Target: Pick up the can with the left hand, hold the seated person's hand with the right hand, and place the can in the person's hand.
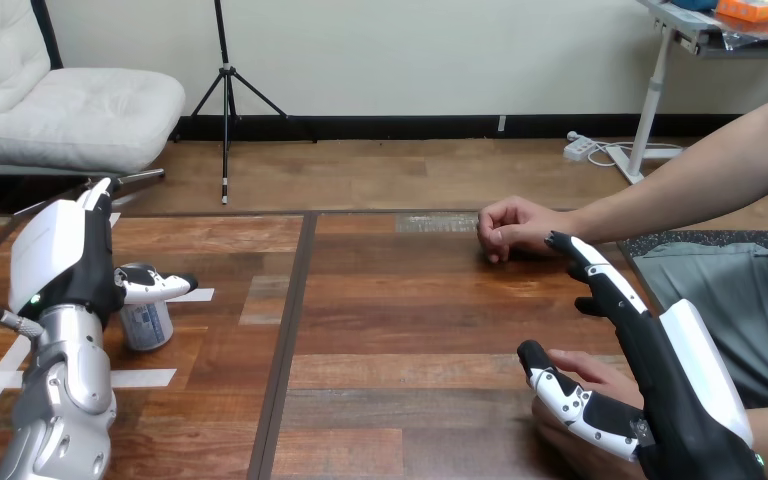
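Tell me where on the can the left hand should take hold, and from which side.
Grip the can round its curved side wall, about mid-height, coming in from the view's left, where the left hand is right beside it. The can stands upright on the table, so its round wall suits a wrap, and a side grip should keep it level.

Left hand (55, 250) upright, right hand (675, 385) higher, fingers (610, 285) straight, thumb (560, 388) spread
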`<action>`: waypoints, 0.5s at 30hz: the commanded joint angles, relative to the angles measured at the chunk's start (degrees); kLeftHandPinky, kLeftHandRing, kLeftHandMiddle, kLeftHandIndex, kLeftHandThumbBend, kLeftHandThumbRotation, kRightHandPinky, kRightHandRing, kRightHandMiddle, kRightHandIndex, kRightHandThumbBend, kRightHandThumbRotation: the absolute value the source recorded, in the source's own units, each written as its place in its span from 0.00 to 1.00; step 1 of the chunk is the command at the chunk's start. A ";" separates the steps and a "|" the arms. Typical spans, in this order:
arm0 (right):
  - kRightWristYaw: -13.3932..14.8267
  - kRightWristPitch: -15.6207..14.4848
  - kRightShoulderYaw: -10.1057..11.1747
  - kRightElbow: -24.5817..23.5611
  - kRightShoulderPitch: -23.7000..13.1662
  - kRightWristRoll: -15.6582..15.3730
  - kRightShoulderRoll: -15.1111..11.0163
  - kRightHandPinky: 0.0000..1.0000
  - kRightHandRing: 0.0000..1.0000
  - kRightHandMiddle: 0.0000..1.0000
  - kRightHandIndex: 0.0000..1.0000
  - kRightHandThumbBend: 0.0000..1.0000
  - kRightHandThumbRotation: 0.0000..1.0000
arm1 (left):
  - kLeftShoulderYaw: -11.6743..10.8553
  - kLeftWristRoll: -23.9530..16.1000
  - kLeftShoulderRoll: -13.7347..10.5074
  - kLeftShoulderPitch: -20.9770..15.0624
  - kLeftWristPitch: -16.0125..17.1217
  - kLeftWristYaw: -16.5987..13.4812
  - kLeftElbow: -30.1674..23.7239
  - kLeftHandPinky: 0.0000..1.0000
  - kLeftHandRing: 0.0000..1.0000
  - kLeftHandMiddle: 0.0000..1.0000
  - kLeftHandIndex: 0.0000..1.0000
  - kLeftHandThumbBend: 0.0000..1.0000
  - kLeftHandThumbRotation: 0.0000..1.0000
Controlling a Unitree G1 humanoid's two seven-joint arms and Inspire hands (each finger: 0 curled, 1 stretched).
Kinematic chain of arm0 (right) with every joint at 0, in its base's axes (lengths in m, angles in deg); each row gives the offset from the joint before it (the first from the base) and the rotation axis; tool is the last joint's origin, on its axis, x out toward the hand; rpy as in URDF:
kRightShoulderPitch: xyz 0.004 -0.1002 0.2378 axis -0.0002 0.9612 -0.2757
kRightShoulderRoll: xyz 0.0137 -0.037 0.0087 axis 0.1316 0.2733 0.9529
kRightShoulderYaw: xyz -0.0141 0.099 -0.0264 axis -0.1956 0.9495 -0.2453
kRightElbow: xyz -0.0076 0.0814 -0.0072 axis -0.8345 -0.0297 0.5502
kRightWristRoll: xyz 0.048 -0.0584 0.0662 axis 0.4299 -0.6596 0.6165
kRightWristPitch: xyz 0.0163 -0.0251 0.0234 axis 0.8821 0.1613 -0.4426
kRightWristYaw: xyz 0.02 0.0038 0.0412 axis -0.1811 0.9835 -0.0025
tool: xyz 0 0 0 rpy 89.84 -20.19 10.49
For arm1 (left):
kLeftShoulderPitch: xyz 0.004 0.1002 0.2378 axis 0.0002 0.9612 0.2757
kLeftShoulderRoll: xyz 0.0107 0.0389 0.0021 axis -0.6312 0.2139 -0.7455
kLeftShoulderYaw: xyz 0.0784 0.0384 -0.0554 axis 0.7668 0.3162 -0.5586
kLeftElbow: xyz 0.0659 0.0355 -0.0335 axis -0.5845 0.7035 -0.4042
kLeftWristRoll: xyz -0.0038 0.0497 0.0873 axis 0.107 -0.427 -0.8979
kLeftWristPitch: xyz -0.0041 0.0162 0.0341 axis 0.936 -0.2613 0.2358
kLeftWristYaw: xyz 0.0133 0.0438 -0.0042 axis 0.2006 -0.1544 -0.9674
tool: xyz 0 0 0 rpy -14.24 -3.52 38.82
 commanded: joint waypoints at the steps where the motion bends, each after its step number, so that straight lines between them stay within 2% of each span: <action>1: -0.05 0.05 0.96 -1.45 -1.80 0.67 -0.53 0.84 0.92 0.95 0.92 0.32 0.00 | 0.94 0.32 -0.82 -5.33 1.62 -0.73 1.01 0.70 0.87 0.93 0.92 0.78 0.12; 15: -0.51 -0.60 1.07 -2.20 -1.81 -0.08 -0.67 0.83 0.92 0.94 0.92 0.32 0.00 | 2.39 -0.45 -1.34 -6.72 2.26 -0.87 3.64 0.73 0.87 0.92 0.90 0.77 0.14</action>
